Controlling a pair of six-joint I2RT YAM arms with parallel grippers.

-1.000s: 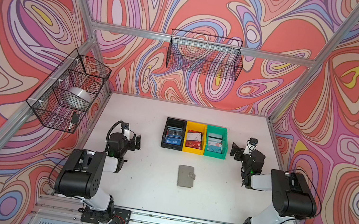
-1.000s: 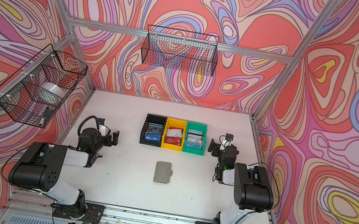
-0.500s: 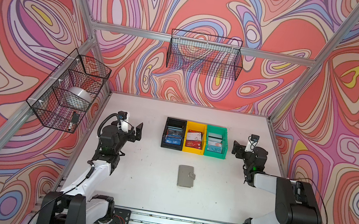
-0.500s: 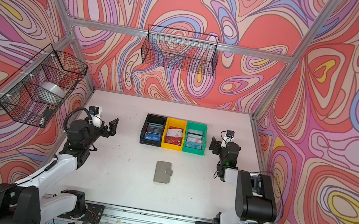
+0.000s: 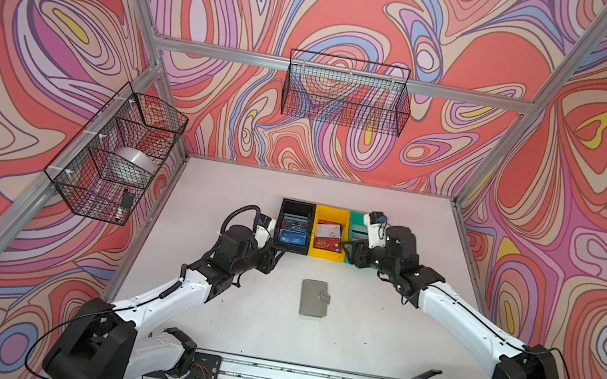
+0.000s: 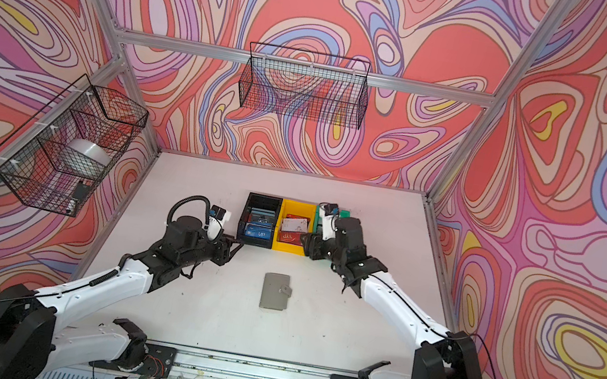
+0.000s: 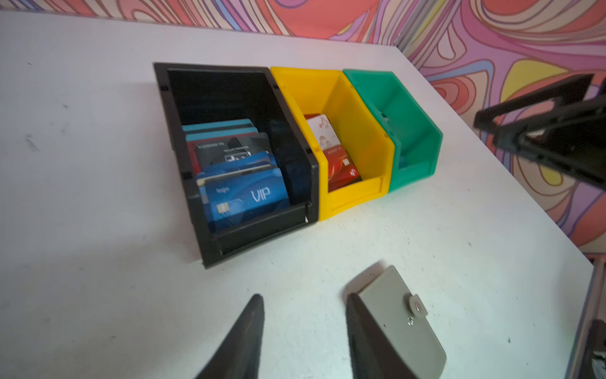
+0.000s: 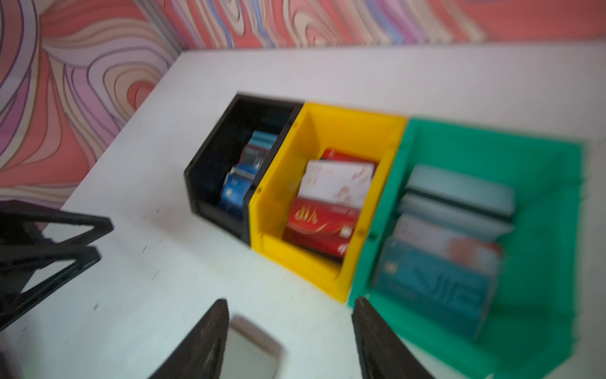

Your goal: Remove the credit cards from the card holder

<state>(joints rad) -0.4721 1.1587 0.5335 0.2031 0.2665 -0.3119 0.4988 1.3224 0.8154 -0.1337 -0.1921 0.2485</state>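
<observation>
small grey book-like card holder (image 5: 314, 298) lies flat and shut near the middle of the white table (image 5: 248, 324), with its snap tab fastened. the credit cards are presumably still in its sleeves and none can be seen. black plastic bin (image 7: 183, 131), yellow plastic bin (image 7: 357, 197) and green plastic bin (image 7: 423, 144) stand in a row behind it with their open fronts toward the arms, probably to receive sorted cards. left gripper (image 7: 305, 298) hovers near the holder on its left, jaws apart and empty. right gripper (image 8: 291, 301) hovers in front of the bins on the holder's right, jaws apart and empty. the approach from opposite sides likely lets one arm pin the cover while the other frees the tab. compared with a second earlier, both arms have unfolded from the table's sides toward the centre, and the holder has not moved.
</observation>
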